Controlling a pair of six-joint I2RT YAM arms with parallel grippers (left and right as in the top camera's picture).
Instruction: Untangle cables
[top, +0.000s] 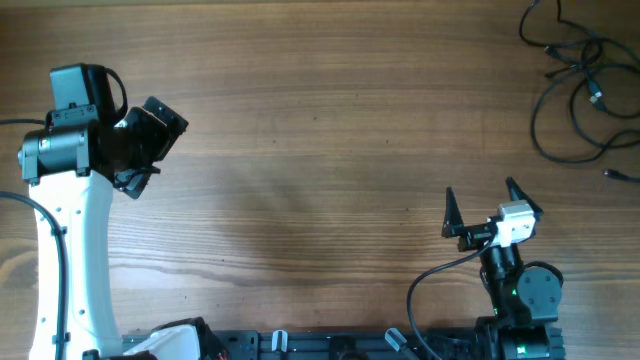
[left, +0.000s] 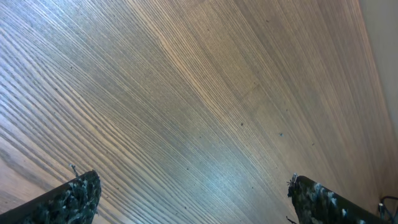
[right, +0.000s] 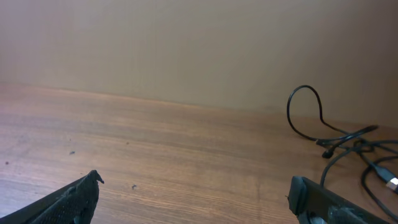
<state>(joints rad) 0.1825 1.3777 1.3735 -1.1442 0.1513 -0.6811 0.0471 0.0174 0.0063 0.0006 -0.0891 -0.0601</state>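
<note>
The cables (top: 580, 80) lie as loose tangled black loops at the table's far right corner, with small plug ends showing. In the right wrist view the cables (right: 348, 146) sit ahead and to the right of the jaws. My right gripper (top: 480, 195) hovers near the front right, open and empty, well short of the cords; its gap (right: 194, 193) frames bare wood. My left gripper (top: 140, 175) is at the far left, open, with nothing between its fingers. The left wrist view shows only wood grain between its open gripper (left: 193, 190).
The wooden table (top: 320, 150) spreads between the two arms. The arm bases and a black rail (top: 330, 345) run along the front edge. A beige wall (right: 186, 43) rises behind the table's far edge.
</note>
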